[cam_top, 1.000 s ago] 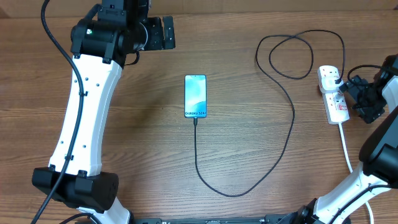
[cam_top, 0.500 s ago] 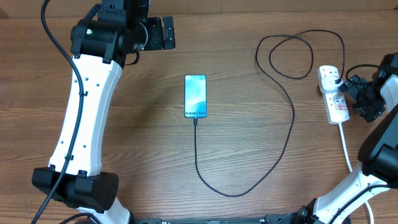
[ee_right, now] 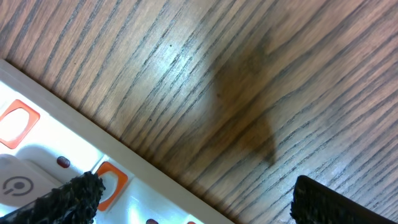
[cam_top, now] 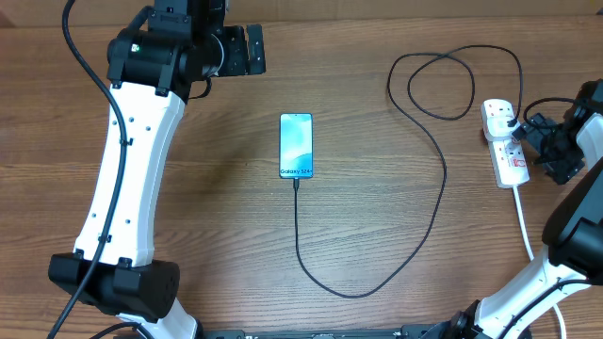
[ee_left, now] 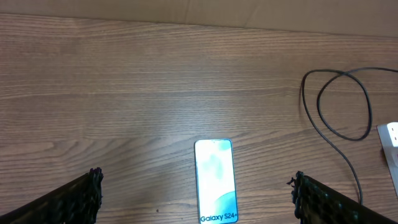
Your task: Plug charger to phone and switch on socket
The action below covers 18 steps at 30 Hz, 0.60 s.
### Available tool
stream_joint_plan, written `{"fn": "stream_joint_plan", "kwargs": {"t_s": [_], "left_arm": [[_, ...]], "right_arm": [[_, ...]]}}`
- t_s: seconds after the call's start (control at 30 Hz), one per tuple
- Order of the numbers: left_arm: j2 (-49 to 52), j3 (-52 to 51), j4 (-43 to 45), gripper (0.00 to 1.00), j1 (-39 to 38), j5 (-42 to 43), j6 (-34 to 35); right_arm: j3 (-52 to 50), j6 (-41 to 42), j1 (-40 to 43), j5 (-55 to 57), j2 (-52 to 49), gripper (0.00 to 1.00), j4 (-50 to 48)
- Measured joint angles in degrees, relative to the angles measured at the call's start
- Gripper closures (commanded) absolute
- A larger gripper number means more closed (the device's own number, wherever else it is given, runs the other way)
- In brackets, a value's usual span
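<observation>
The phone (cam_top: 296,145) lies mid-table, screen up, with "Galaxy S24" at its near end; it also shows in the left wrist view (ee_left: 215,181). The black charger cable (cam_top: 429,235) runs from the phone's near end, curves right, loops at the back and ends in a white charger (cam_top: 509,119) in the white socket strip (cam_top: 506,153). My left gripper (cam_top: 251,50) is open and empty, high behind the phone. My right gripper (cam_top: 539,143) is open, right beside the socket. In the right wrist view (ee_right: 193,199) one fingertip rests by an orange-red switch (ee_right: 111,182).
The strip's thick white cord (cam_top: 523,223) runs toward the front right past my right arm's base. My left arm's white links (cam_top: 122,188) span the left side of the wooden table (cam_top: 207,217). A pale wall edge lies beyond the table's far side (ee_left: 217,12).
My right gripper has stayed at the socket strip. The left arm, phone and cable have not moved.
</observation>
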State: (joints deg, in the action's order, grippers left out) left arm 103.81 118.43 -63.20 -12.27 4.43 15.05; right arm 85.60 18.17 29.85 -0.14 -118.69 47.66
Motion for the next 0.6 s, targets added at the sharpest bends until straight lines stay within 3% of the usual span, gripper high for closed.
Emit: {"fn": "stream_joint_plan", "kwargs": {"t_s": [0.6], "left_arm": [[0.0,0.0,0.0,0.0,0.0,0.0,0.0]], "right_arm": [[0.6,-2.0,-1.9,-4.3,0.2,0.0,7.5]]}}
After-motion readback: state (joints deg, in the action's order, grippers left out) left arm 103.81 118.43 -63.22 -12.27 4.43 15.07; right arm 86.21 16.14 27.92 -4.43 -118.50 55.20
